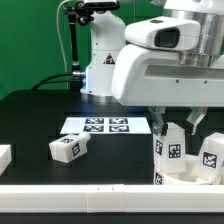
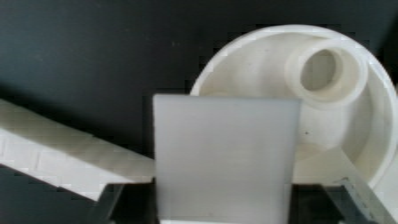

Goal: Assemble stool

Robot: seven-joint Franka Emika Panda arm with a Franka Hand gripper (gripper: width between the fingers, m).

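Resting at the exterior view's lower right, the seat [image 1: 192, 176] lies on the worktop [image 1: 120, 160], just beside the border rail [image 1: 80, 190]. Two legs stand upright over it. The far leg [image 1: 211, 150] looks already seated, though its joint is hidden. The gripped leg [image 1: 169, 152] hangs in the claw [image 1: 177, 122], which is closed on it. In the wrist view that block fills the gap between the fingers, with a socket hole [image 2: 322, 70] in the disc open beyond it. The loose leg [image 1: 68, 148] lies on its side well apart, near the marker board [image 1: 105, 125]. By my judgement, the work is roughly a third done: this leg wants fixing, and then the loose one must be fetched.
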